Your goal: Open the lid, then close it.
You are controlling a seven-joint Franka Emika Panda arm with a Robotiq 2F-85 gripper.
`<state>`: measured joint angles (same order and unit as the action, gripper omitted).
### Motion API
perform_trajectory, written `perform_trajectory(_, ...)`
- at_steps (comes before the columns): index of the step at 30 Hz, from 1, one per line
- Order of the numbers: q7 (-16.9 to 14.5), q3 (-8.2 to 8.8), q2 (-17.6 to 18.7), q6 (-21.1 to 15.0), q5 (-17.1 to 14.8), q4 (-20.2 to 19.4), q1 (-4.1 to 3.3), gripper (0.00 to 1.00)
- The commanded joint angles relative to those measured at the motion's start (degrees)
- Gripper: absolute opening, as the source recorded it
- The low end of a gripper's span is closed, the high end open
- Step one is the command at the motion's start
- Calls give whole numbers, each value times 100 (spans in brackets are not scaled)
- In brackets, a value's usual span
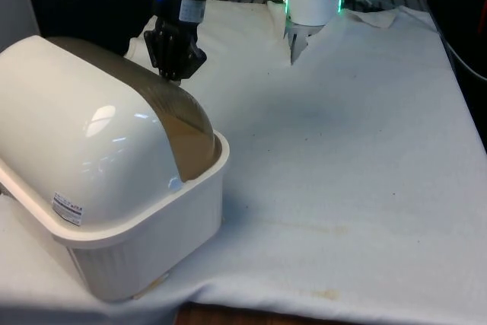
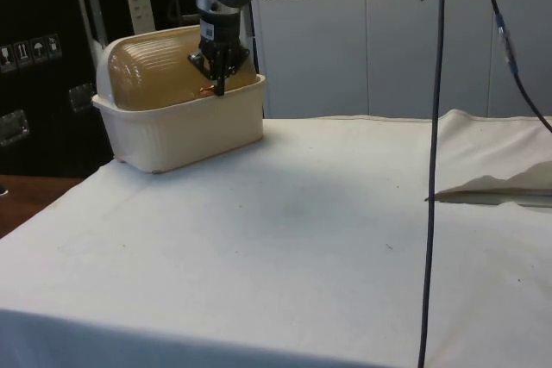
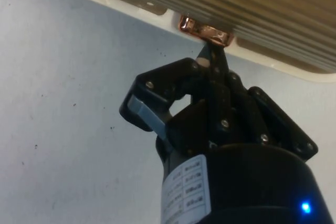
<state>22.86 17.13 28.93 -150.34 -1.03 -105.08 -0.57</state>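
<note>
You're at the copper handle (image 3: pixel 206 31) with the tool (image 3: pixel 214 56) clamped together; lid (image 2: pixel 164 66) is sitting down, opening and closing both pending.

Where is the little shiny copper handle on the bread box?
The copper handle sits at the lid's lower edge, by the bread box rim, right at the hand's tips in the wrist view.

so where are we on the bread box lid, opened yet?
Cannot tell whether it has been opened yet: the ribbed translucent brown roll-top lid sits down over the cream plastic bread box. In hand: the black two-finger gripper is at the small copper handle on the lid's lower edge, fingers shut together just below it. Left, at the least: ending with the lid shut and the gripper clear.
</note>
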Motion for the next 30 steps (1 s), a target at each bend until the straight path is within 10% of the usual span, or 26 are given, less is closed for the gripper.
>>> perform_trajectory(1,0,-34,0,46,-69,17,40,0)
perform_trajectory(30,997,189,-69,-275,476,29,-97,0)
